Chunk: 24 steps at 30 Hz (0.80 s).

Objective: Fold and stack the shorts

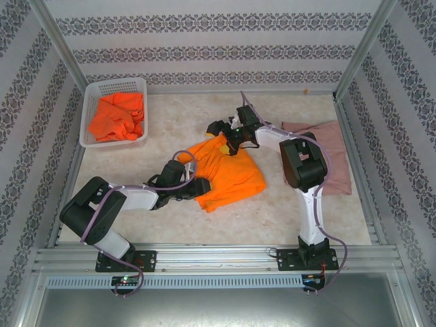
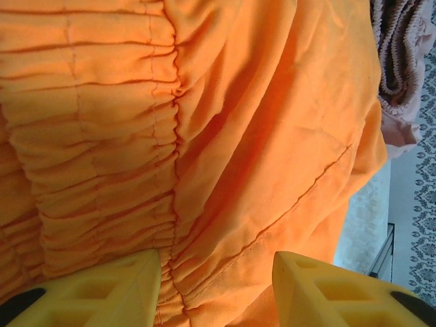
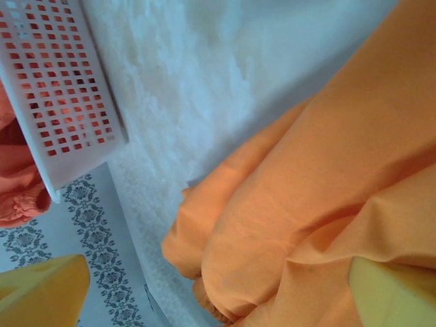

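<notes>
Folding looks to be the step in hand: 1 pair of orange shorts (image 1: 228, 174) lies spread and wrinkled in the middle of the table (image 1: 170, 225), with both arms reaching onto it. The left gripper (image 1: 199, 185) sits at the near-left edge of that pair, its fingers (image 2: 102, 289) about half apart and astride the gathered elastic waistband; whether they pinch the cloth or merely straddle it I cannot tell. The right gripper (image 1: 228, 138) is at the far edge, jaws spread as wide as they go and holding nothing, with a rolled orange hem lying just below it in the right wrist view. The pink shorts (image 1: 327, 160) rest flat near the right side, well apart from the white basket (image 1: 87, 112) at the far left, where more orange shorts (image 1: 119, 116) wait in a heap. By my reading the stack is barely begun, with 1 pair laid and 1 in work. Next, the right gripper probably needs to drop and close on the far hem, the left needs a firm hold on the waistband, and then both should carry 1 edge across the other, keeping the cloth taut so it does not bunch.
</notes>
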Motion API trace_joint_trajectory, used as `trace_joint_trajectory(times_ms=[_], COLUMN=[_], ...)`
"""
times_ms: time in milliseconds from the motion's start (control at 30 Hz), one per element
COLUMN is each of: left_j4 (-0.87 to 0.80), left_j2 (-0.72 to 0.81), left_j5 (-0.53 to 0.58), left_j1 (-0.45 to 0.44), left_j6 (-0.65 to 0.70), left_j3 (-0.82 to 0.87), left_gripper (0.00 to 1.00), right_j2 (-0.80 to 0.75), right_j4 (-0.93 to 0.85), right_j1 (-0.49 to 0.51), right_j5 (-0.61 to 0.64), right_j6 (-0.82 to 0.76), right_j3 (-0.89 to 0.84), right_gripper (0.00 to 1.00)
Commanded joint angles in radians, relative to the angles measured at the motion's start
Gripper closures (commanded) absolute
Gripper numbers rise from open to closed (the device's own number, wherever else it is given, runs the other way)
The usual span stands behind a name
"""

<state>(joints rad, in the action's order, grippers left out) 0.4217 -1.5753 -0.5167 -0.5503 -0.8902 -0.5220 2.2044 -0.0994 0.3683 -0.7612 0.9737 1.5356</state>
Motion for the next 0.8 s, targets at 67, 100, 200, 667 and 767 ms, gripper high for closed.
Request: trace_joint_trajectory(times_ms=[67, 100, 200, 667, 767], left_j4=[-0.177, -0.221, -0.324, -0.391, -0.415], left_j2=[0.011, 0.038, 0.102, -0.052, -0.136], left_j5=[0.034, 0.049, 0.087, 0.088, 0.088], left_j1=[-0.018, -0.017, -0.016, 0.077, 0.089], left_j6=[0.09, 0.113, 0.166, 0.262, 0.308], left_j3=[-0.051, -0.077, -0.146, -0.246, -0.3], left_gripper=[0.52, 0.52, 0.49, 0.44, 0.45], right_j2=[-0.051, -0.08, -0.189, -0.674, -0.709], right_j4=[0.019, 0.017, -0.002, -0.121, -0.177], right_j1=[-0.012, -0.015, -0.026, -0.166, -0.185], right_j5=[0.009, 0.015, 0.046, 0.138, 0.149], right_j6=[-0.01, -0.025, -0.087, -0.52, -0.62], right_j3=[0.0, -0.011, -0.058, -0.388, -0.404], right_gripper=[0.02, 0.02, 0.02, 0.02, 0.02])
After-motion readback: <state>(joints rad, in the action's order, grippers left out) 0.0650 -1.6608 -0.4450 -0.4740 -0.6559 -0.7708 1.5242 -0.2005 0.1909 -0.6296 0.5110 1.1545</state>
